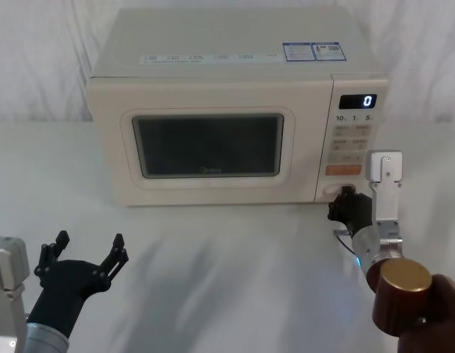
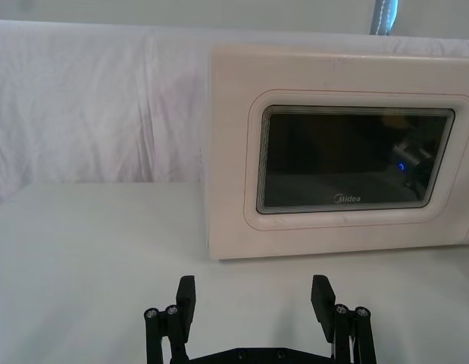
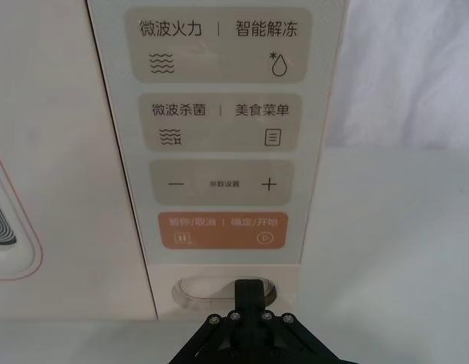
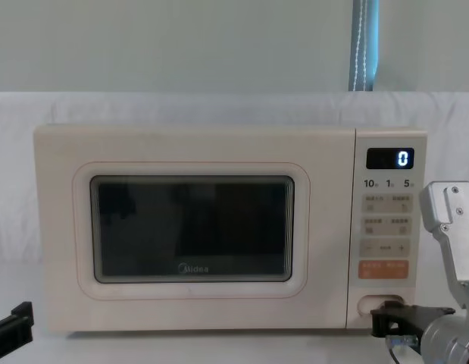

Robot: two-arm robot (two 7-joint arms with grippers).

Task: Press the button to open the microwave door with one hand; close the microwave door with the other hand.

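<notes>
Right gripper (image 3: 248, 292) fingers closed together, tip touching the button (image 3: 200, 289); left gripper (image 2: 255, 299) spread wide, empty, on bare table (image 1: 227, 265) before flush-shut microwave door (image 1: 209, 147).

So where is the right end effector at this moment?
The matte black right end effector sits at the microwave's lower right corner, its tip at the large cream pill-shaped button, just below the orange rectangular key.

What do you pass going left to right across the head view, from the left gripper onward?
Left gripper, fingers open, low over the table → microwave door, shut → control panel → right gripper, at the button at the panel's foot.
</notes>
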